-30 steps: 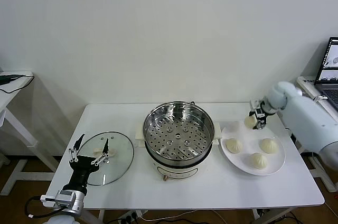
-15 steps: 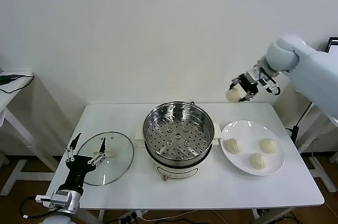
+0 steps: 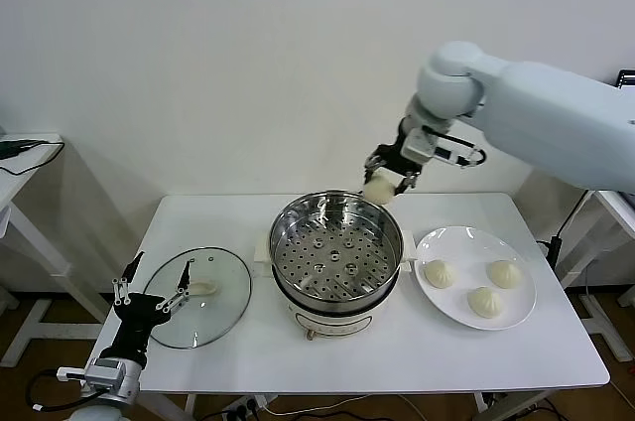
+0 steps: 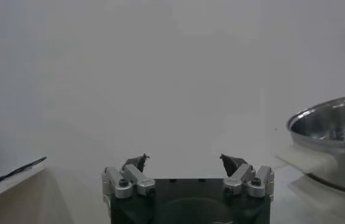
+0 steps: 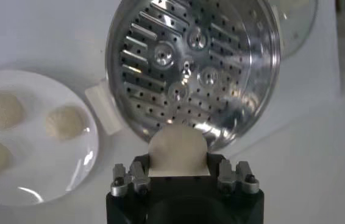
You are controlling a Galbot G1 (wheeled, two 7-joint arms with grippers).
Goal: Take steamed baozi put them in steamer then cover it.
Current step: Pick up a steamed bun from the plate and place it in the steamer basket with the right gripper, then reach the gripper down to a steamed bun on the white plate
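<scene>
My right gripper (image 3: 382,181) is shut on a cream-white baozi (image 3: 379,190) and holds it in the air above the far right rim of the steamer (image 3: 336,247). In the right wrist view the baozi (image 5: 177,150) sits between the jaws over the steamer's edge (image 5: 193,67). The steamer's perforated tray is empty. Three more baozi (image 3: 440,273) lie on the white plate (image 3: 475,278) right of the steamer. The glass cover (image 3: 198,283) with its white handle lies flat on the table left of the steamer. My left gripper (image 3: 151,289) is open and empty at the cover's near left edge.
The white table (image 3: 377,361) carries everything. A side table (image 3: 25,158) with a cable stands at the far left. A laptop edge (image 3: 627,79) shows at the far right. The left wrist view shows the steamer's rim (image 4: 334,122) off to one side.
My right gripper has carried the baozi up from the plate and leftward to above the steamer's far right rim. The left gripper has drifted slightly left.
</scene>
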